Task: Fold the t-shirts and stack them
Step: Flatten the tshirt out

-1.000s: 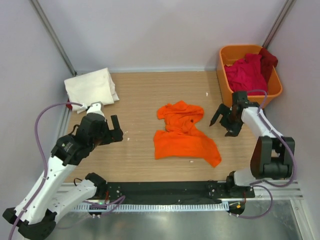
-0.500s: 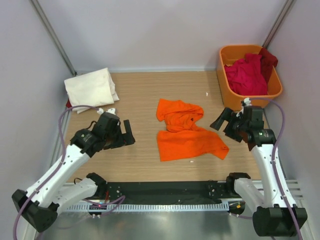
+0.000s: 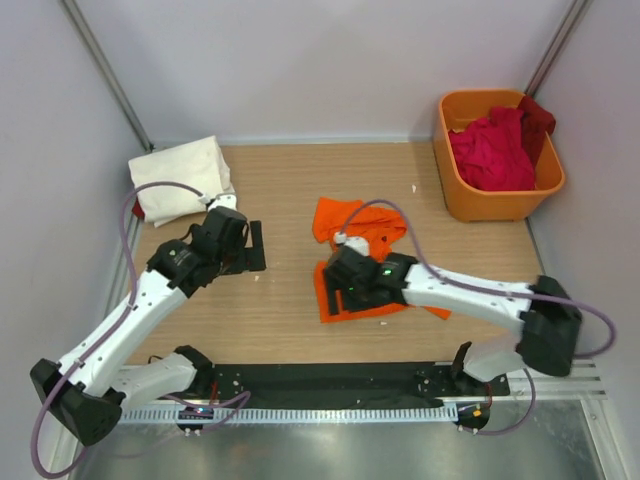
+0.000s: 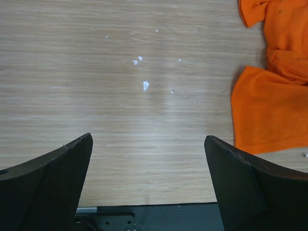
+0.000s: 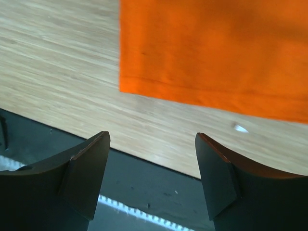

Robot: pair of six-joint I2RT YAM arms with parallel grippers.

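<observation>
The bright orange t-shirt (image 3: 352, 224) lies crumpled at the table's middle. It also shows in the left wrist view (image 4: 269, 110) and the right wrist view (image 5: 216, 48). My right gripper (image 3: 338, 292) is open and empty, hovering over the shirt's near-left hem, its jaws wide apart in the right wrist view (image 5: 151, 178). My left gripper (image 3: 256, 247) is open and empty over bare wood left of the shirt, as the left wrist view (image 4: 149, 183) shows. A folded cream-white t-shirt (image 3: 180, 175) lies at the far left. Crimson t-shirts (image 3: 490, 150) and a dark red one (image 3: 538, 115) fill the tub.
The rigid orange tub (image 3: 450, 185) stands at the far right corner. The right arm (image 3: 470, 292) stretches low across the table's near right part and over the orange shirt. The black base rail (image 3: 330, 380) runs along the near edge. White crumbs (image 4: 144, 85) dot the wood.
My right arm has swung from the right side leftward, across the orange shirt, to its near-left hem. My left gripper has shifted slightly farther from the near edge. My left gripper stays fully open; the right one has narrowed a little and is closing.
</observation>
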